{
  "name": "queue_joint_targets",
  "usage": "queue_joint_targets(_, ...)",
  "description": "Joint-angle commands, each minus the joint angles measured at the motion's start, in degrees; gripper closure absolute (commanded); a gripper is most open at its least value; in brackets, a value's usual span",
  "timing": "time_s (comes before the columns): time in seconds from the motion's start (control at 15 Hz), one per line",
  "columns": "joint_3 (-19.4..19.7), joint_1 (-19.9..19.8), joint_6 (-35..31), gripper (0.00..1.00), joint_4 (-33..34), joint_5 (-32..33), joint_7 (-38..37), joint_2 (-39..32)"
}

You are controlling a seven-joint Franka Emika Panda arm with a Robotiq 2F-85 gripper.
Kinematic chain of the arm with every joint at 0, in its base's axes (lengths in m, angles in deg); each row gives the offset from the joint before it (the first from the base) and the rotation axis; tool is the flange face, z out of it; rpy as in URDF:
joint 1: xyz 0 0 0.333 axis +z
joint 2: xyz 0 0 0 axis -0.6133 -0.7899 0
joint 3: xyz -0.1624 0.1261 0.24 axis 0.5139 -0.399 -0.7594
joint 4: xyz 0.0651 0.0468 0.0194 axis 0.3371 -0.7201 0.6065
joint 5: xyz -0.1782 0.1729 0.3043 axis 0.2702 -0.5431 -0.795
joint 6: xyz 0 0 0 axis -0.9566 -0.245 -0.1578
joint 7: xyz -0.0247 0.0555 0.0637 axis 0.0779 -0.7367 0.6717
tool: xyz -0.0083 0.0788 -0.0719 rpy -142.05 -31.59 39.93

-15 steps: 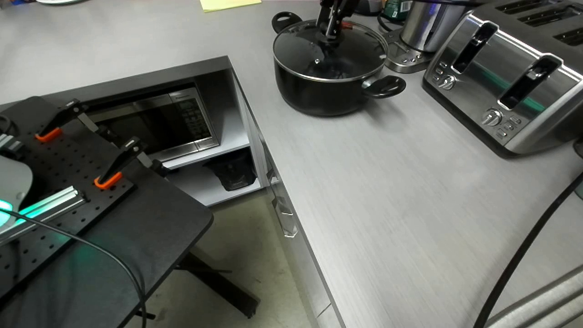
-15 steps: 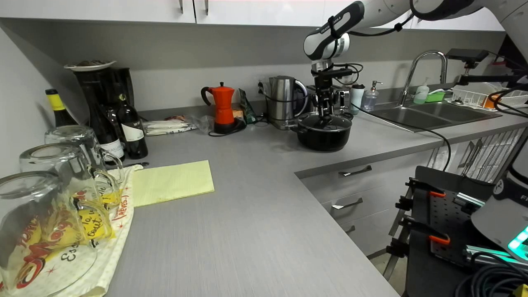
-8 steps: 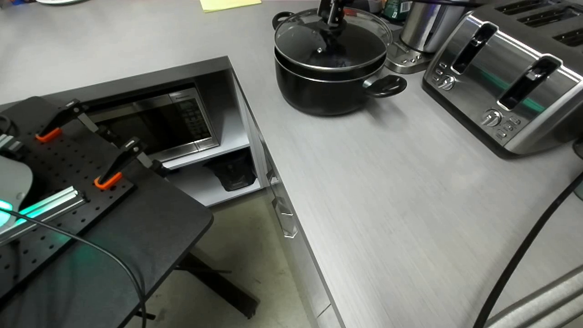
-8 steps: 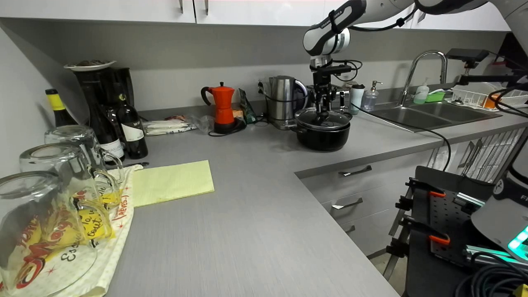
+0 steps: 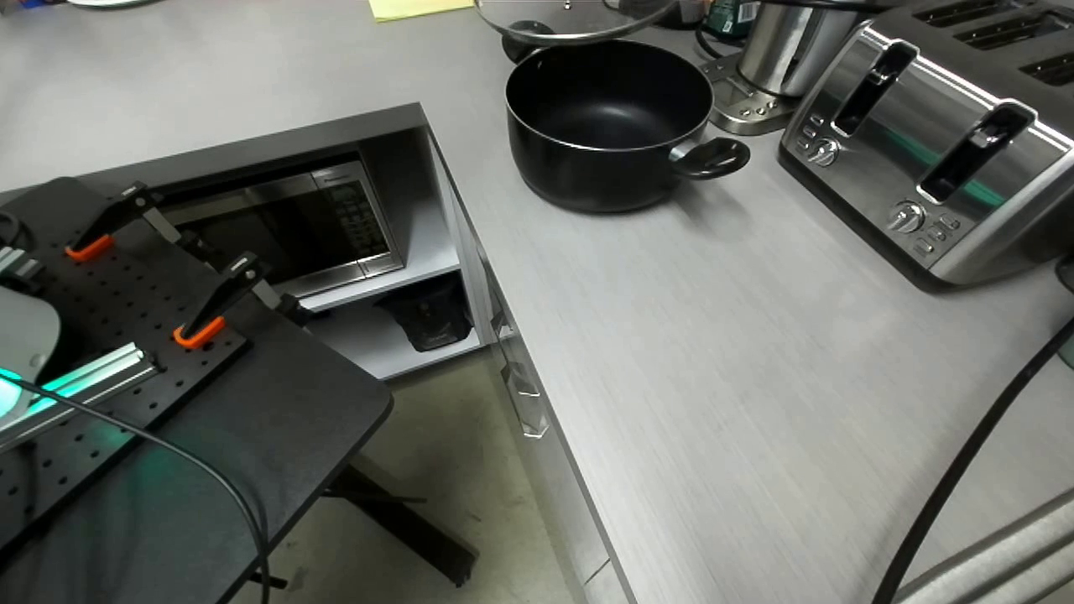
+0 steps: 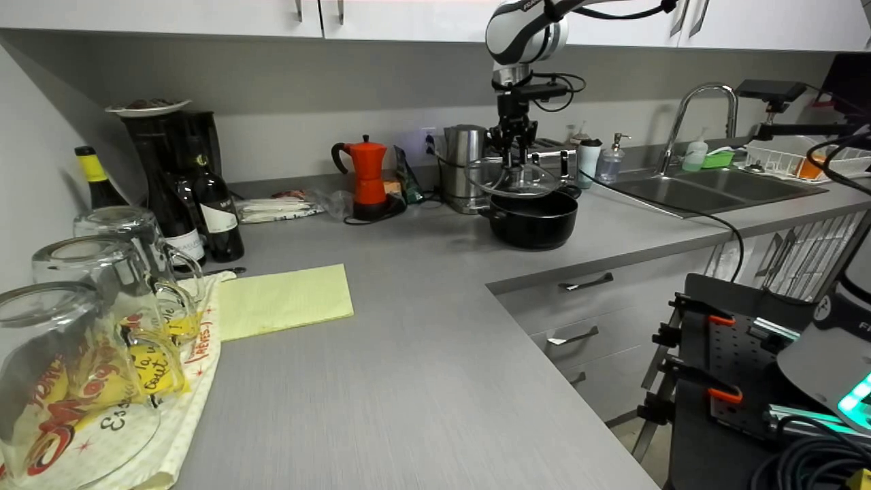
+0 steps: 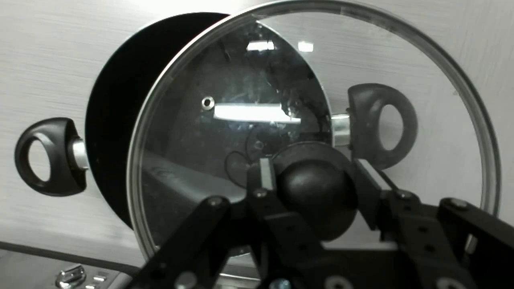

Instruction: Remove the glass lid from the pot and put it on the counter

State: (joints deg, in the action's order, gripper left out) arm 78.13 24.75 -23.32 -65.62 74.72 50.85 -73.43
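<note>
Glass lid (image 7: 289,96) in the air, hanging from my gripper (image 7: 316,178): I have its round black knob (image 7: 316,192) squeezed between my two fingers (image 7: 267,173). The lid is up off the pot (image 5: 608,176) and shifted to one side above it, so that in the wrist view I see one pot handle (image 7: 363,120) and part of the dark inside through the glass, while the other handle (image 7: 71,168) and the rest of the opening lie past the rim. The lid looks slightly tilted. The pot sits upright and open on the grey counter (image 5: 713,377). Near it stand a steel kettle (image 6: 463,144) and a steel toaster (image 5: 906,159); a red coffee maker (image 6: 369,177) is farther along. A pale yellow sheet (image 6: 286,299) lies flat on the counter, well apart from the pot. Below the counter, a microwave (image 5: 294,222) sits on a shelf (image 5: 432,267). On the black table (image 5: 277,403) nearby, two clamps (image 5: 222,294) with orange tips are fixed at the edge.
</note>
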Motion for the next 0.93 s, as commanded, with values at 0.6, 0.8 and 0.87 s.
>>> queue_joint_targets(0.6, -7.0, 13.1, 9.7, 0.76, 10.9, 10.0, 7.6, -3.3)
queue_joint_targets(0.8, -8.5, 14.4, 12.6, 0.76, 15.6, 10.5, 12.0, -7.7)
queue_joint_targets(0.87, -8.9, 14.7, 13.6, 0.76, 17.4, 10.7, 13.8, -9.5)
